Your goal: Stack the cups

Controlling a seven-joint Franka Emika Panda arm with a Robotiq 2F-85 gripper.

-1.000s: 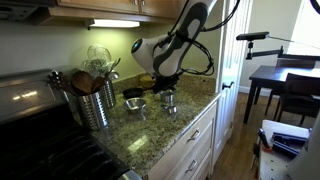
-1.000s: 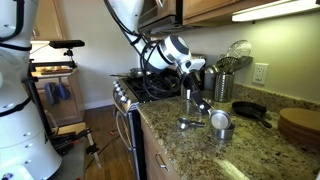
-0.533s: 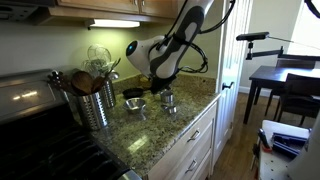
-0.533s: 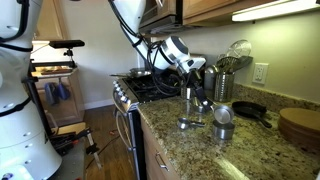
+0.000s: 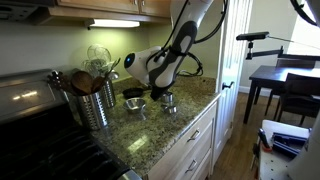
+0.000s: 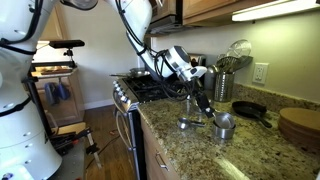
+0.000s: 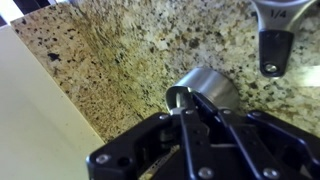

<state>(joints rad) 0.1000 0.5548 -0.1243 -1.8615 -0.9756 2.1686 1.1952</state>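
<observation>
Several small silver cups stand on the granite counter. In the wrist view, my gripper (image 7: 185, 103) is shut on the handle of one silver cup (image 7: 212, 84), which lies tilted on its side. A measuring cup handle marked 1/4 (image 7: 274, 40) lies just beyond it. In both exterior views, the gripper (image 5: 162, 94) (image 6: 208, 107) sits low over the counter. The gripped cup (image 6: 220, 119) tilts over another cup (image 6: 226, 132). A separate cup (image 6: 188, 123) (image 5: 135, 104) stands apart beside them. The gripped group also shows in an exterior view (image 5: 168, 101).
A ribbed metal canister of wooden spoons (image 5: 95, 105) (image 6: 222, 85) stands near the stove (image 5: 40, 145). A dark round pan (image 6: 250, 110) lies behind the cups. A wooden board (image 6: 300, 125) lies farther along. The counter's front edge (image 5: 185, 125) is close to the cups.
The arm's wrist has swung lower and tilted further toward the counter. The gripper has stayed at the cups, and the gripped cup has tipped more.
</observation>
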